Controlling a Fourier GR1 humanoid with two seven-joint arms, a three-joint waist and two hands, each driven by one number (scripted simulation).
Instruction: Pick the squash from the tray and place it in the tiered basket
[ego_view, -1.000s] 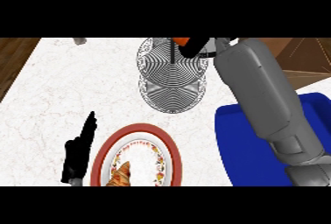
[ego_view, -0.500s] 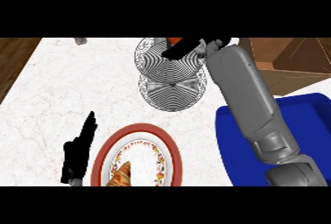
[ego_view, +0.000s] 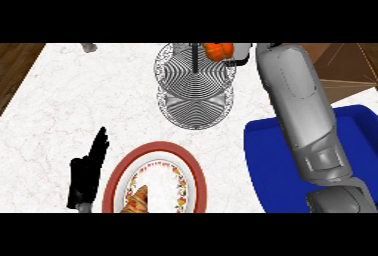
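Right robot hand (ego_view: 240, 54) mostly hidden at tiered basket (ego_view: 196, 82) rim — grip state can't tell. Squash (ego_view: 218, 49) sits at basket's top-right edge; long axis unreadable. Left robot hand (ego_view: 88, 172) flat, fingers straight, on tabletop (ego_view: 88, 95) beside plate (ego_view: 156, 182). Tray (ego_view: 269, 160) right. No legible writing.

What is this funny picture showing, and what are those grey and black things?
You are looking down through a robot's eyes at a white kitchen counter. The grey tube on the right is its right arm, reaching up to a wire tiered basket. An orange squash sits at the basket's top edge; the right hand there is mostly hidden, so I cannot tell whether it holds it. The black shape at the lower left is its left hand, open and resting. Beside that is a red-rimmed plate with a croissant. The blue thing is a tray.
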